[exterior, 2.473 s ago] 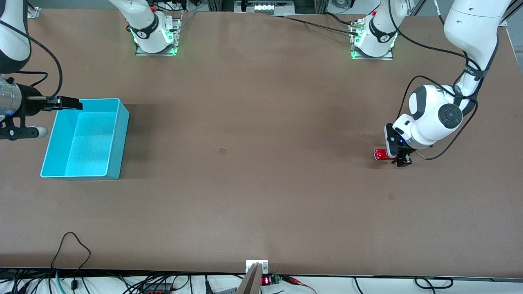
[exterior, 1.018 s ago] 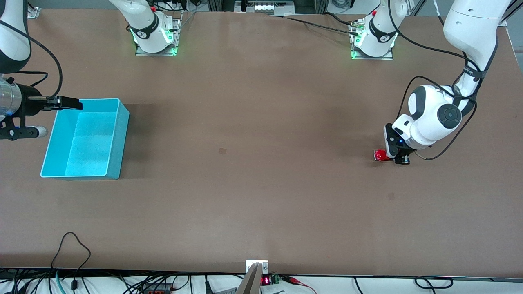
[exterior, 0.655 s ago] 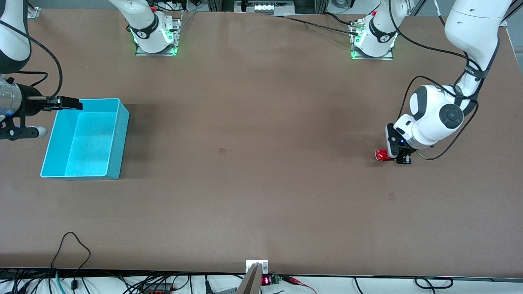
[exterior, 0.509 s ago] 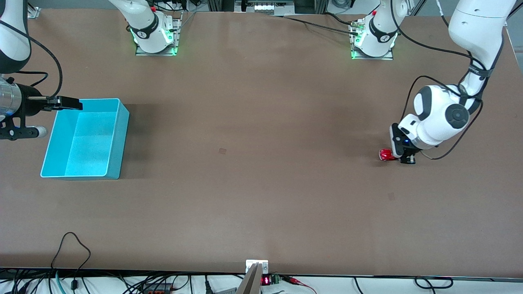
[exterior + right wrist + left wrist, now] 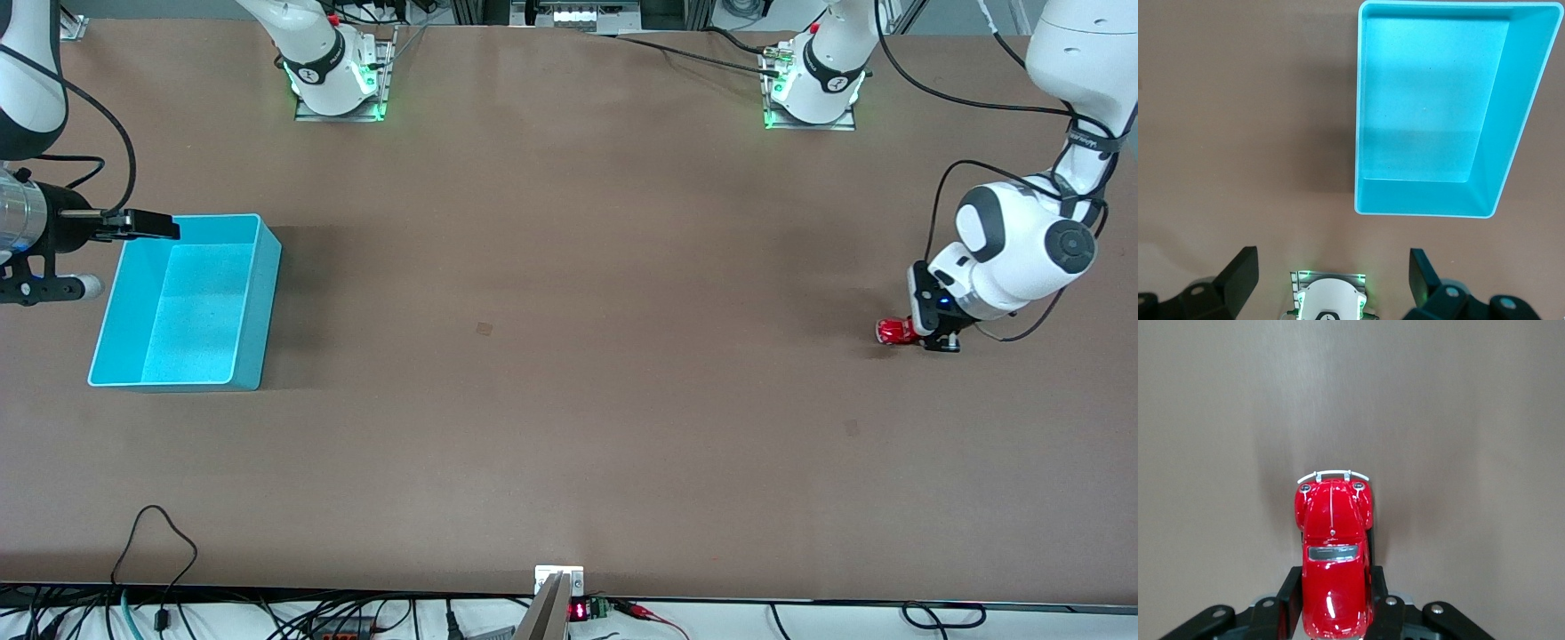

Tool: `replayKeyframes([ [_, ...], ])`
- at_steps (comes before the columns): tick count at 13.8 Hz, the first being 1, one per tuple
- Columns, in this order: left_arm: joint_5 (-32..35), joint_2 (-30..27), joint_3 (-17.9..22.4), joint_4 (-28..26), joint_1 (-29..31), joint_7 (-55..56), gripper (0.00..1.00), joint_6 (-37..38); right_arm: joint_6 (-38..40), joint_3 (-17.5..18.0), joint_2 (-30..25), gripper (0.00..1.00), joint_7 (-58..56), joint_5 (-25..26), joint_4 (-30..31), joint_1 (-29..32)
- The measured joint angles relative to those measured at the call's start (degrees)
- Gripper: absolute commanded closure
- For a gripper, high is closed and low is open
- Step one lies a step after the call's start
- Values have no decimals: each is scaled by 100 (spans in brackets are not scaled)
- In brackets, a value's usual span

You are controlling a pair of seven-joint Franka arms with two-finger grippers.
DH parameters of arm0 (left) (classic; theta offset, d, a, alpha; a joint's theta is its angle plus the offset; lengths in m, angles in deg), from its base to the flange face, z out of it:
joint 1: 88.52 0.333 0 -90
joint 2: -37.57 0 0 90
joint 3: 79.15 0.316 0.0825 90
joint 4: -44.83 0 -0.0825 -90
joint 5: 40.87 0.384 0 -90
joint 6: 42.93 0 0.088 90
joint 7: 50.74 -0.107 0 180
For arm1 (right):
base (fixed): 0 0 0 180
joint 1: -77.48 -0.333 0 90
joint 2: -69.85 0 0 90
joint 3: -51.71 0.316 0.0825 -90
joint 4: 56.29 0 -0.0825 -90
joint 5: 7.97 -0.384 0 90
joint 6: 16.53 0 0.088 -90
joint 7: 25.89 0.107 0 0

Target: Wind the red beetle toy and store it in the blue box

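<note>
I see the table (image 5: 569,267), a wide brown surface, spanning the whole front view, with both arm bases along its upper edge.

The blue box (image 5: 182,302) stands on the table at the right arm's end. It is upright and open at the top, and the right wrist view shows its interior (image 5: 1431,113) with nothing in it.

The right arm waits at that end of the table. The right gripper (image 5: 142,225) hangs high and tilted just beside the box's upper corner, apart from the wall. In the right wrist view its two fingers (image 5: 1238,273) stand wide apart with nothing between them, the right arm's base showing in the gap.

The left arm reaches down from its base to the left arm's end of the table, well apart from the box. The left gripper (image 5: 929,333) sits low at the table surface.

The red beetle toy (image 5: 896,331) is at the left gripper. In the left wrist view I see the left gripper's fingers (image 5: 1290,597) closed against both flanks of the toy's (image 5: 1333,553) rear half, so the toy is clamped. Its nose and silvery bumper point away from the wrist. It casts a shadow close under it; I cannot tell whether its wheels touch the table.
</note>
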Motion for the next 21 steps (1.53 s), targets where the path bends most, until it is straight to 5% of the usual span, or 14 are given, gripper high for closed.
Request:
replayKeyframes([
  [5,137,-39,-194,111,62,-55,0,604,0,0,0,0,0,0,0,0],
  [11,88,-1058,-954,500,34,35,0,1892,0,0,0,0,0,0,0,0],
  [21,-1129,-1226,-1159,969,-696,1875,0,2025,0,0,0,0,0,0,0,1],
])
